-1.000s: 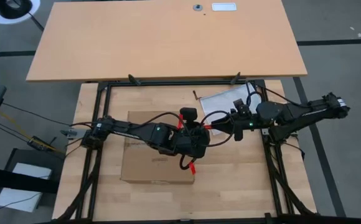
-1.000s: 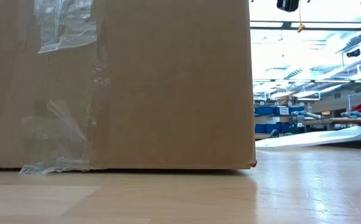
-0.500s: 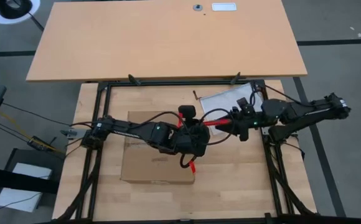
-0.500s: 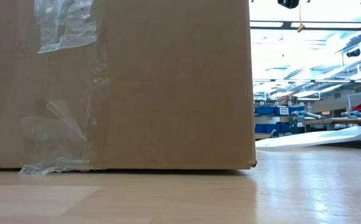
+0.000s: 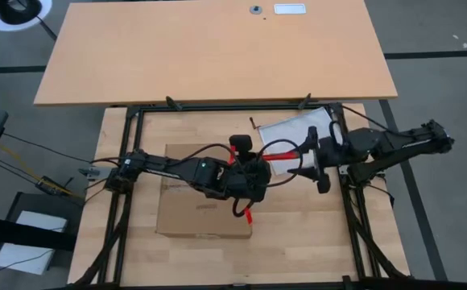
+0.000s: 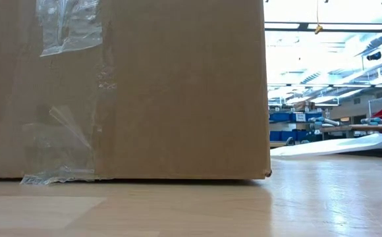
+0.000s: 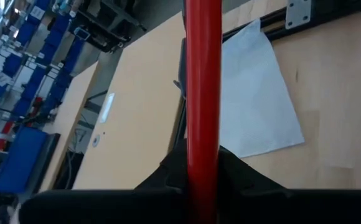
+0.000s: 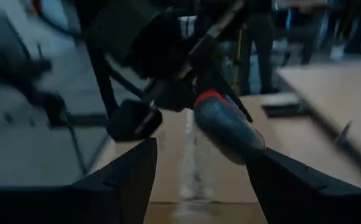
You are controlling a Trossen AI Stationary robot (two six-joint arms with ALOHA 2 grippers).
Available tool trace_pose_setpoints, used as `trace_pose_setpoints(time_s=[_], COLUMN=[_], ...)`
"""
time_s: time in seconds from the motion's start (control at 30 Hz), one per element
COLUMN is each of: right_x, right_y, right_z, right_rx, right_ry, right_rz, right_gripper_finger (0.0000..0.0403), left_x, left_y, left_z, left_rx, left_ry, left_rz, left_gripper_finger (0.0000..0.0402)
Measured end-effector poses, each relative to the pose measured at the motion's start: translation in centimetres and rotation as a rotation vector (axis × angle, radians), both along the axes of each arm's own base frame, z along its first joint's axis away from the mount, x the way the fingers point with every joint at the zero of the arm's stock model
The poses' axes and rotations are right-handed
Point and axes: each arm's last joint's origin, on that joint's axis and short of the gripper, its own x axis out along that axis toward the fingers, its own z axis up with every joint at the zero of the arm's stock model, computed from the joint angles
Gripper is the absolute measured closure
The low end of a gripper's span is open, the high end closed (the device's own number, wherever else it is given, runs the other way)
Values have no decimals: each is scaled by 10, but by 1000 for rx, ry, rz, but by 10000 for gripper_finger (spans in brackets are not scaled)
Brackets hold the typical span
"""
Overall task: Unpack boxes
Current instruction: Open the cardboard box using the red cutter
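The brown cardboard box (image 5: pixel 193 205) stands on the wooden table, and its taped side wall (image 6: pixel 125 85) fills the low view. My left gripper (image 5: pixel 258 167) hovers over the box's right end, shut on a red-handled box cutter (image 7: pixel 203 93). The cutter's handle (image 5: pixel 282 153) sticks out toward the table's right edge. My right gripper (image 5: pixel 304 159) stands open just right of the handle's free end (image 8: pixel 225 127). Its fingers (image 8: pixel 124 171) touch nothing. My left gripper pinches the cutter's red handle (image 7: pixel 203 177) between its two fingers. The handle runs on forward past the fingertips, roughly along the fingers. It is held clear above the box, pointing toward my right gripper.
A flat white bag (image 5: pixel 294 130) lies on the table at the far right, under the cutter's handle and my right arm; it also shows as the white bag (image 6: pixel 336 145). A dark metal frame (image 5: pixel 137 145) borders the table. A larger wooden desk (image 5: pixel 217 48) stands beyond the far edge.
My right gripper has opened, let go of the cutter's handle, rolled about its own axis and drawn back toward the table's right edge. More of the red handle now shows between the two grippers. My left gripper has kept the cutter still over the box.
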Motion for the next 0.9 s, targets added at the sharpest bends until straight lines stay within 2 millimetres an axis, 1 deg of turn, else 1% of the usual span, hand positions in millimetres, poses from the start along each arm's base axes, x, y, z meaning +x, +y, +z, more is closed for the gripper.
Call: trace_pose_setpoints(time_s=[0.1,0.3,0.4,0.5,0.57,0.73,0.9], right_x=[3,7,9,9,9,10,12], right_y=[1,2,2,0,-2,-4,-4], right_z=[-2,-4,-3,-3,-2,-3,-3], right_rx=[-109,-121,-66,13,47,92,112], right_ry=[4,17,11,12,11,14,18], right_rz=[15,6,-8,-32,-57,-63,-70], right_gripper_finger=[154,167,173,175,174,172,174], left_x=[-1,-2,0,7,16,25,28], left_y=[0,1,2,3,4,9,17], left_z=[0,1,0,-1,-2,6,7], left_rx=[32,151,223,322,370,405,425], left_ry=[36,117,165,204,204,136,155], left_rz=[-19,-21,-17,-4,7,57,66], left_gripper_finger=[359,359,359,359,359,359,359])
